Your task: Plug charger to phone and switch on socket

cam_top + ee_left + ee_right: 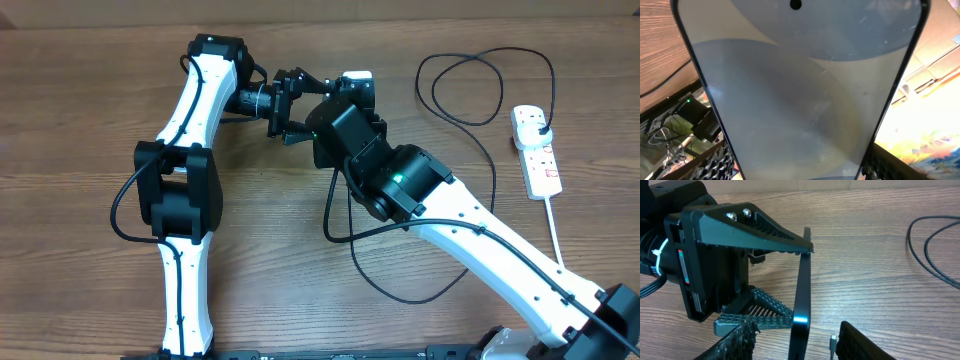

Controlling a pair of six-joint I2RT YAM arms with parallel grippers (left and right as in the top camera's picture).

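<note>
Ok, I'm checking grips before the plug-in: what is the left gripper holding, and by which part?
The left gripper holds the phone, clamped across its width with its fingers pressing on the two long side edges.

Left wrist view: the phone [800, 100] overflows the top and bottom edges. Right wrist: my right fingers [860, 341] run off the bottom edge, only the charger [833, 343] tip showing, and I can't tell if they grip it. Overhead, the socket [537, 150] switches are too small to read.
</note>
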